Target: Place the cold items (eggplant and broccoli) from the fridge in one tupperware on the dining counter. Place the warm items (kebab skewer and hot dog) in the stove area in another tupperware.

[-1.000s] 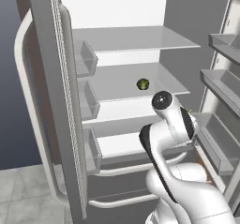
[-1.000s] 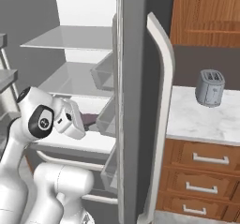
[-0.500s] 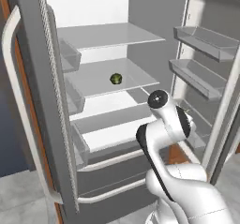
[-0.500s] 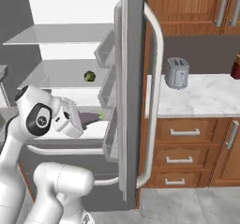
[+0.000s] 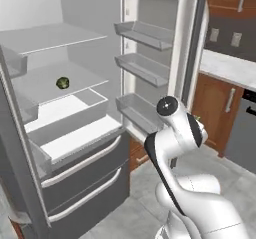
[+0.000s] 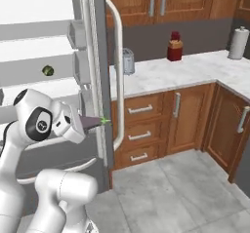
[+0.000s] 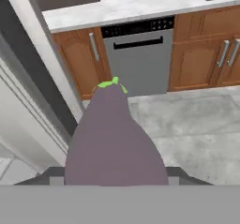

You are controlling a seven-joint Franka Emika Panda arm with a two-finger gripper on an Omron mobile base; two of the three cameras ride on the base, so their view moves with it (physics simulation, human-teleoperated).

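Gripping the eggplant (image 7: 115,138) between its jaws, the end effector (image 6: 88,123) holds the purple vegetable out in the air beside the open fridge door (image 6: 97,81), green stem end pointing away from the hand. On a middle fridge shelf (image 5: 45,85) sits the broccoli (image 5: 62,83), well apart from the arm.

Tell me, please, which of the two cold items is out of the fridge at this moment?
The eggplant: purple with a green stem, it is clamped in the gripper outside the fridge. The broccoli sits on a fridge shelf.
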